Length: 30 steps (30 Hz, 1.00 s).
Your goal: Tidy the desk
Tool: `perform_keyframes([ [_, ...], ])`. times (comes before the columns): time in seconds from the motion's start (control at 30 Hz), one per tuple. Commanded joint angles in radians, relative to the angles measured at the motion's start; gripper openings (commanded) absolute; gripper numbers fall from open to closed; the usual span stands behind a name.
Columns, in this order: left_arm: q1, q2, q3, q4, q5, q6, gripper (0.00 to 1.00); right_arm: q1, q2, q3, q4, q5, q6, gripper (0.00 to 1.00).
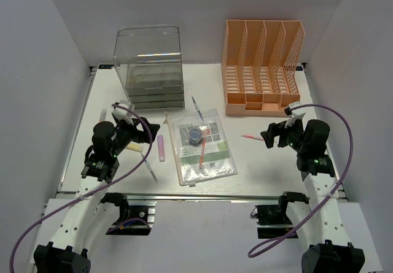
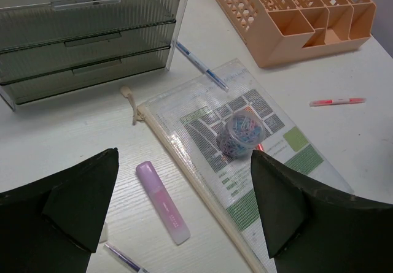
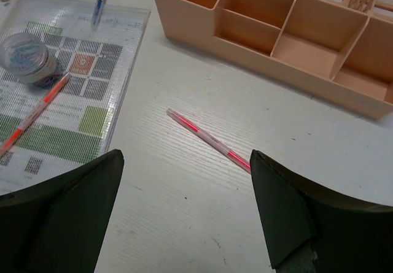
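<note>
The white desk (image 1: pixel 258 162) holds scattered stationery. A clear zip pouch (image 1: pixel 202 145) lies in the middle with a jar of paper clips (image 2: pixel 241 135) and a red pen (image 3: pixel 37 110) on it. A purple highlighter (image 2: pixel 162 202) lies left of the pouch, below my left gripper (image 2: pixel 184 156), which hangs open and empty. A pink pen (image 3: pixel 209 139) lies on the bare desk just ahead of my right gripper (image 3: pixel 186 154), also open and empty. A blue pen (image 2: pixel 201 66) rests at the pouch's far edge.
A clear drawer box (image 1: pixel 149 70) stands at the back left and an orange file rack (image 1: pixel 263 67) at the back right. Another pen (image 1: pixel 149 167) lies near the left arm. White walls enclose the desk on three sides, and a metal rail (image 1: pixel 202 196) runs along its front edge.
</note>
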<state>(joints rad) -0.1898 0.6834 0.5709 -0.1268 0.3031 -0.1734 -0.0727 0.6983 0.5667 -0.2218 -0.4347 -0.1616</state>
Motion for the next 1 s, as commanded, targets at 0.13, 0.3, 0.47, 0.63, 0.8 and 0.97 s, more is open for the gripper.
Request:
perform_keyframes([
  [0.13, 0.004, 0.008, 0.000, 0.016, -0.004, -0.014, 0.98, -0.013, -0.054, -0.025, -0.080, -0.211, -0.273, 0.89],
  [0.3, 0.004, 0.033, 0.004, 0.010, -0.022, -0.034, 0.98, -0.027, -0.075, -0.042, -0.051, -0.181, -0.262, 0.89],
  [0.47, 0.004, 0.068, 0.009, 0.026, -0.055, -0.093, 0.84, -0.027, -0.065, -0.025, -0.097, -0.254, -0.317, 0.89],
  [0.63, 0.029, 0.152, 0.055, 0.039, -0.077, -0.253, 0.15, -0.027, -0.056, -0.010, -0.088, -0.233, -0.247, 0.00],
  [0.8, 0.029, 0.252, 0.135, 0.029, -0.258, -0.617, 0.28, -0.021, 0.009, 0.015, -0.083, -0.153, -0.188, 0.64],
  [0.97, 0.029, 0.310, 0.040, 0.278, -0.358, -0.915, 0.61, -0.018, 0.050, 0.035, -0.097, -0.165, -0.187, 0.63],
])
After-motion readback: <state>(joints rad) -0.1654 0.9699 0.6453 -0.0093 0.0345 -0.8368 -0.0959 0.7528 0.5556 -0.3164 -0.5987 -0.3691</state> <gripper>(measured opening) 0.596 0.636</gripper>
